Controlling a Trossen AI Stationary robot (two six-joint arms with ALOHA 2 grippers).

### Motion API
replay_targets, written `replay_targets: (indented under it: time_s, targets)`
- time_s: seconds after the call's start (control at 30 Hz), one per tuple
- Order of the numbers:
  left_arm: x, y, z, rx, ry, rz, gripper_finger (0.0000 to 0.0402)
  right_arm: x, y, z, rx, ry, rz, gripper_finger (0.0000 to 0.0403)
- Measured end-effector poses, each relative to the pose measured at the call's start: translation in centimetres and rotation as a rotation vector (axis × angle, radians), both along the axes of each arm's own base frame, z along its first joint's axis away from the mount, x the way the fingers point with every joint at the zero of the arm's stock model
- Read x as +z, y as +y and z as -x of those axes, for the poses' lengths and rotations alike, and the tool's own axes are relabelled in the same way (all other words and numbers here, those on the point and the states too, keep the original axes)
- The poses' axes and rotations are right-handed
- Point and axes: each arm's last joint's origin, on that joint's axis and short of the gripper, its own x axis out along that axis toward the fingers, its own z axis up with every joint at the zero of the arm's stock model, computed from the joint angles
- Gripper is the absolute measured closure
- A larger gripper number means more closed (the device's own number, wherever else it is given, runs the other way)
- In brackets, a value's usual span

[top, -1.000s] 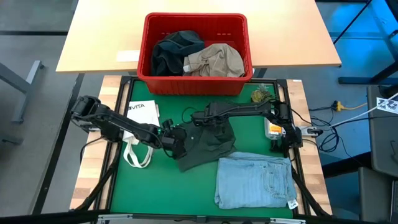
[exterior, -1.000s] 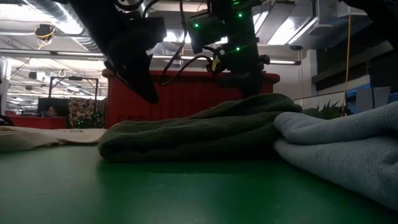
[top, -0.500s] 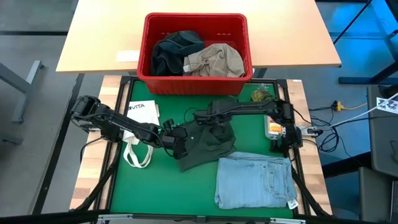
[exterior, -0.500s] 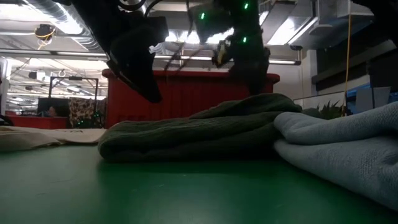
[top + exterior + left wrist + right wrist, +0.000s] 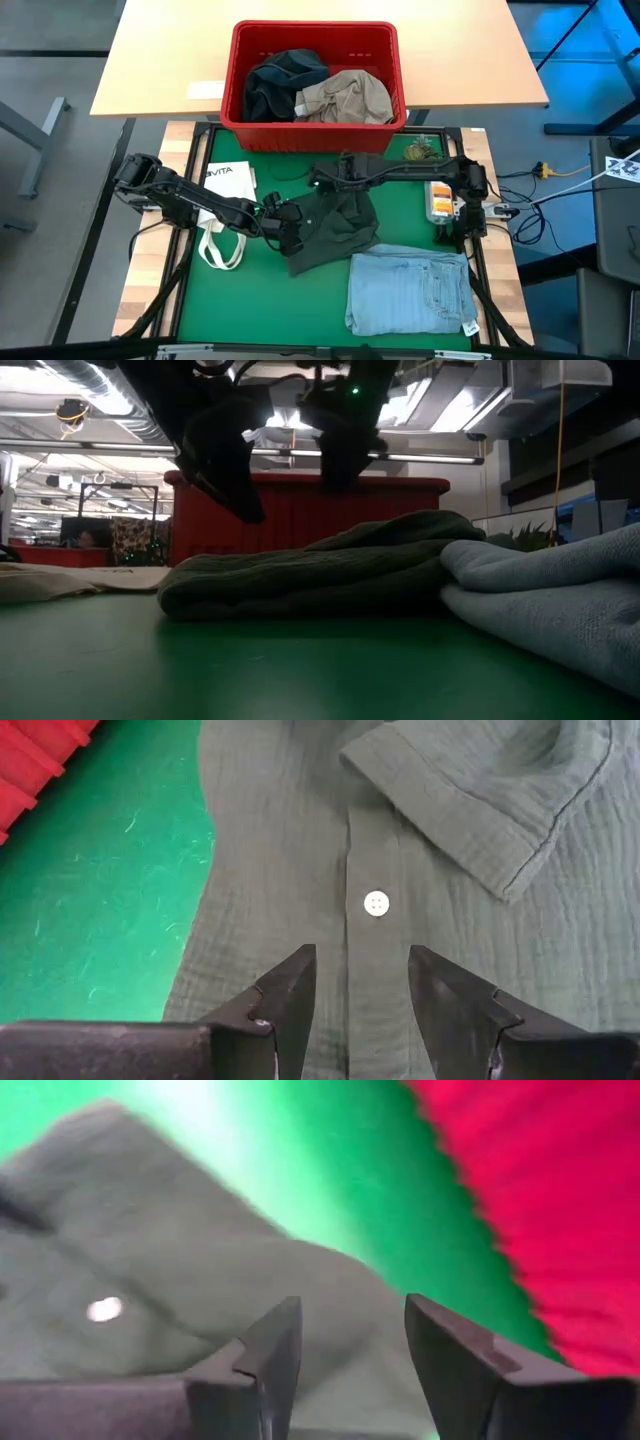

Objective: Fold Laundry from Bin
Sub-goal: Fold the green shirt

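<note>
A dark green buttoned shirt lies crumpled on the green mat, and its near right edge rests against folded light blue jeans. The red bin stands beyond the mat with a dark garment and a khaki one in it. My left gripper hangs open just above the shirt's button placket, at the shirt's left side. My right gripper is open too. It stands higher, over the shirt's far edge, near the bin.
A white tote bag lies on the mat's left side, under my left arm. A small green object and an orange-and-white item sit at the mat's right edge. The bin's red wall closes off the far side.
My right gripper has risen off the top of the shirt and tipped, and it now hangs clear above the shirt, a little more toward the table's left. The shirt has stayed where it lay.
</note>
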Motion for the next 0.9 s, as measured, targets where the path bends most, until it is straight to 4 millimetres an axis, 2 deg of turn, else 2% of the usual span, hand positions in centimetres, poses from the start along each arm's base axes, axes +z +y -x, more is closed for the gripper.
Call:
replay_targets:
  time_s: [0.07, 0.17, 0.5, 0.73, 0.9]
  targets:
    - [0.0, 0.0, 0.0, -0.001, -0.004, 0.001, 0.0247, -1.0, 0.4, -0.9, 0.08, -0.013, 0.009, 0.0223]
    - [0.0, 0.0, -0.1, 0.0, -0.009, 0.002, 0.0247, -2.1, 0.7, -0.7, 0.143, 0.048, 0.02, 0.0223]
    - [0.1, 0.0, -0.2, 0.0, -0.02, 0.004, 0.0247, -5.4, 0.0, 1.1, 0.092, 0.19, 0.028, 0.0223]
    - [0.1, -0.1, -0.2, 0.0, -0.023, 0.005, 0.0247, -5.9, -0.2, 2.2, 0.079, 0.283, 0.002, 0.0223]
    - [0.1, -0.1, -0.2, 0.0, -0.024, 0.006, 0.0247, -6.0, 0.3, 3.7, 0.074, 0.456, -0.009, 0.0223]
